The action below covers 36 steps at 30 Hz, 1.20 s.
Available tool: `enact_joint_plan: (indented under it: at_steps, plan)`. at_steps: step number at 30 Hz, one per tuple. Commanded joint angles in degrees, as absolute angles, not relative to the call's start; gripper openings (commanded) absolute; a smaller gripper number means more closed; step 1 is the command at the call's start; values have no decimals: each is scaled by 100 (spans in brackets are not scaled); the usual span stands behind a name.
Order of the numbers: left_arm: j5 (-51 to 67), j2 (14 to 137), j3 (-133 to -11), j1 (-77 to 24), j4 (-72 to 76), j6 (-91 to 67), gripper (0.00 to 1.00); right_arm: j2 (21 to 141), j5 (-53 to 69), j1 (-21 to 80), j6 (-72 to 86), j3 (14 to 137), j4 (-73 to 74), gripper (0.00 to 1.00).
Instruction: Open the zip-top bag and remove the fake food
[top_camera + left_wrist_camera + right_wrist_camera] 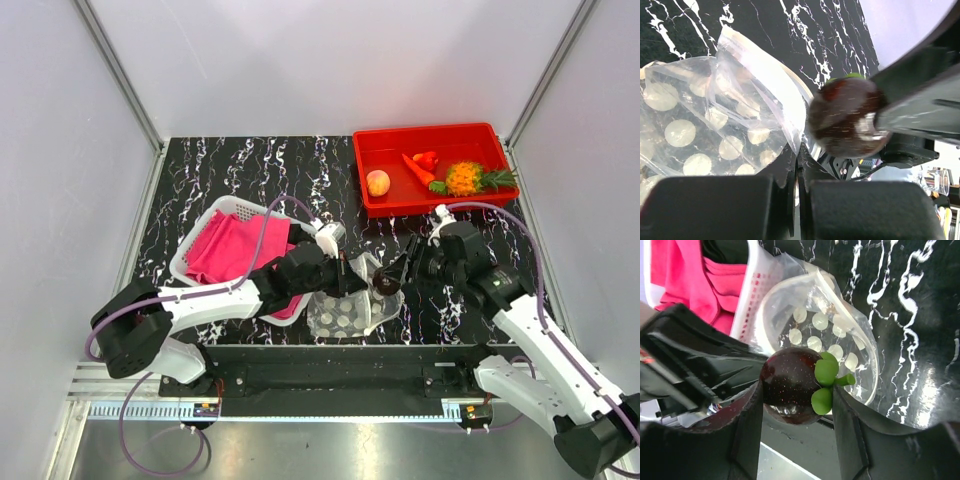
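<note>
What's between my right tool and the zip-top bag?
A dark purple fake fruit with green leaves, clamped in the right tool, right at the open mouth of the zip-top bag. The right wrist view shows it best.

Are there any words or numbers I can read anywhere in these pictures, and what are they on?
None can be read.
The zip-top bag carries only pale round dots, no letters.
The red tray, the white basket and the dark fruit in the right gripper show no writing.
</note>
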State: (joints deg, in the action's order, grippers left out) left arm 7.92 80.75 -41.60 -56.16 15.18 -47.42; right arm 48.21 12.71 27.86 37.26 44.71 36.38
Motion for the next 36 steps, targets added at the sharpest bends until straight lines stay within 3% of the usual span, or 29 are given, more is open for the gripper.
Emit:
enact_joint_plan:
  at_steps: [1, 11, 16, 31, 33, 36]
  plan:
    - [764, 8121, -4122, -5581, 1977, -4658, 0, 4956, 365, 2821, 3323, 5430, 4244, 19]
    - [1248, 8288, -4254, -5590, 2154, -4597, 0, 7379, -2355, 2392, 1830, 7881, 3957, 19]
    - [1239, 8472, -4842, -5572, 1530, -4097, 0, 8410, -1672, 1452, 1521, 8402, 2920, 19]
    - [2451, 10459, -7233, -5194, 475, -3384, 0, 12171, -589, 809, 888, 11002, 1433, 25]
    - [2452, 10503, -7251, -5194, 448, -3384, 6, 12611, -484, 800, 844, 11240, 1433, 29]
    - [2356, 10363, -7164, -5194, 370, -3428, 32, 13060, -325, 800, 844, 11583, 1441, 33]
